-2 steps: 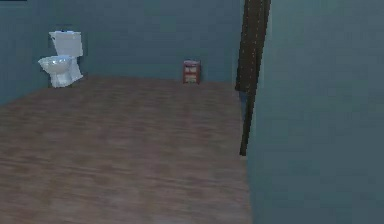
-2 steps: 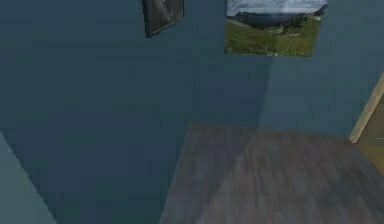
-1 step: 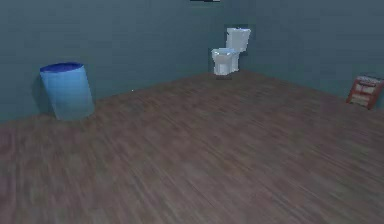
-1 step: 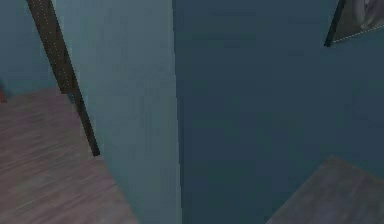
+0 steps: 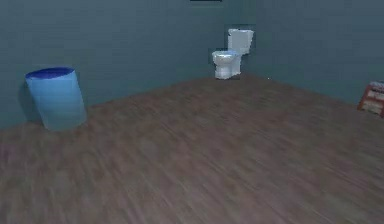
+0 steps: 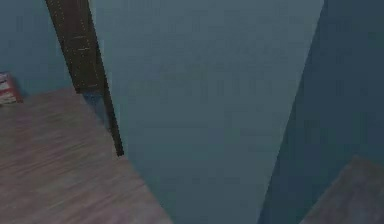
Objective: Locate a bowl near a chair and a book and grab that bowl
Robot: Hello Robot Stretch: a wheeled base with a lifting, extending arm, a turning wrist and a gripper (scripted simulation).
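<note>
The gripper's state cannot be told as the robot faces a room corner: a white toilet (image 5: 232, 55) against the teal wall (image 5: 130, 40), a blue bin (image 5: 55, 97) on the wooden floor (image 5: 200, 150), a small red object (image 5: 374, 98) at the edge. The bowl's place cannot be told; finding, approaching and grabbing it all lie ahead

No word, number or sign can be read from where I stand. A small red-and-white thing (image 5: 374, 98) low by the wall (image 5: 320, 50), well to the right of the toilet (image 5: 231, 55), seems to carry some print on its pale face, but the marks are too blurred to make out.
</note>
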